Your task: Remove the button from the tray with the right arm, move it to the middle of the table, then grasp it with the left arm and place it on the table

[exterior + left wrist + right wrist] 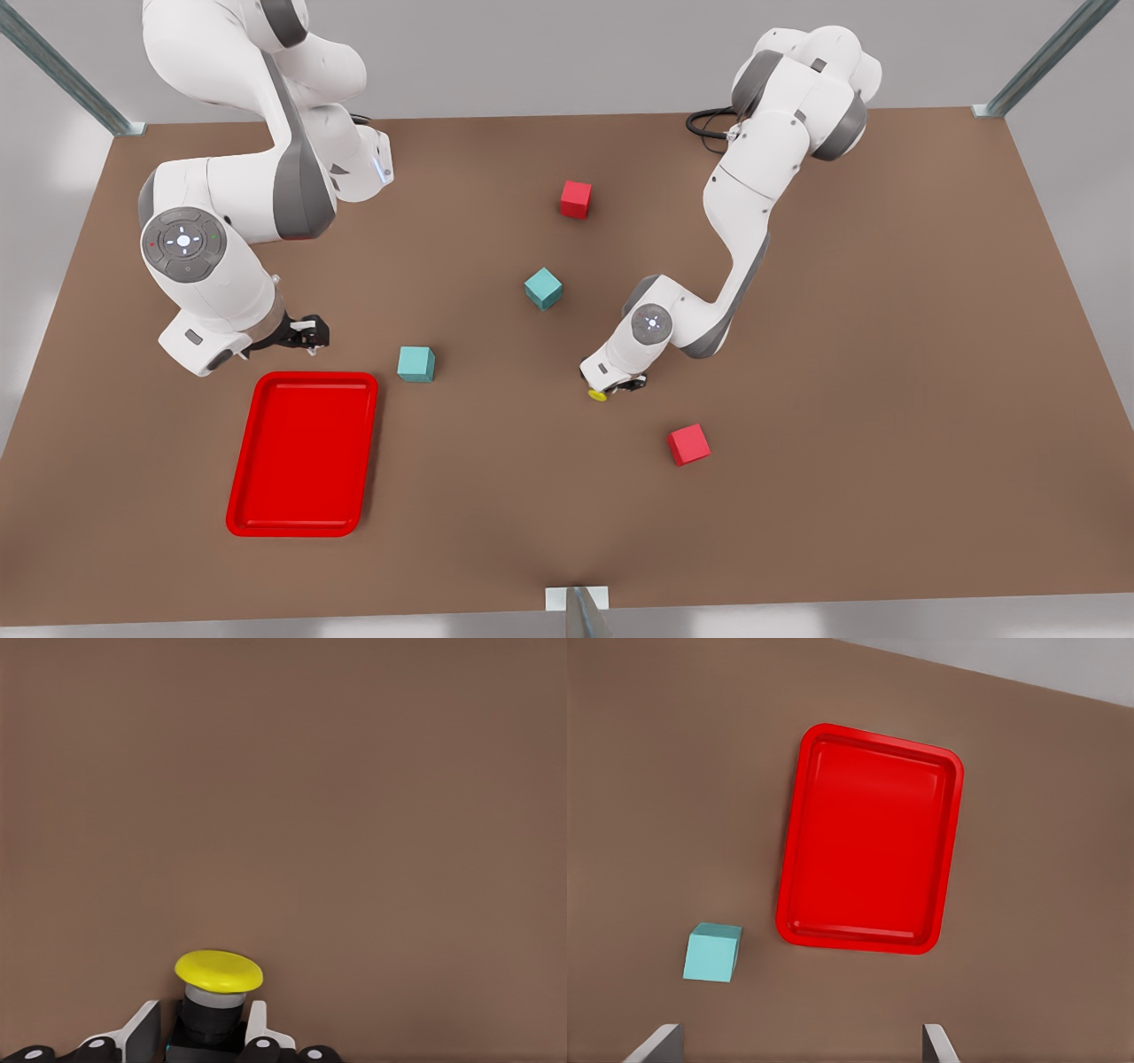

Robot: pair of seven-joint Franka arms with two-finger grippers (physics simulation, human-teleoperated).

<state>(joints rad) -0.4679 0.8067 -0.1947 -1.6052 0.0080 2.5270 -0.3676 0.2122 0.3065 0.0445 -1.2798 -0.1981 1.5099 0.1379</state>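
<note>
The button (218,971), a dark body under a round yellow cap, sits between the fingers of my left gripper (202,1032), which is shut on it. In the front view this gripper (611,388) is low over the middle of the table (886,354), with the yellow cap (598,395) poking out beside it. I cannot tell if the button touches the table. The red tray (314,377) lies at the front view's left with nothing in it. My right gripper (310,335) hovers just behind the tray, open. Its wrist view looks down on the tray (873,735), with its fingertips (660,1043) spread wide.
One teal cube (416,363) lies just right of the tray, also seen from the right wrist (713,952). Another teal cube (543,288) and a red cube (576,198) lie behind the left gripper. A second red cube (688,444) lies in front of it.
</note>
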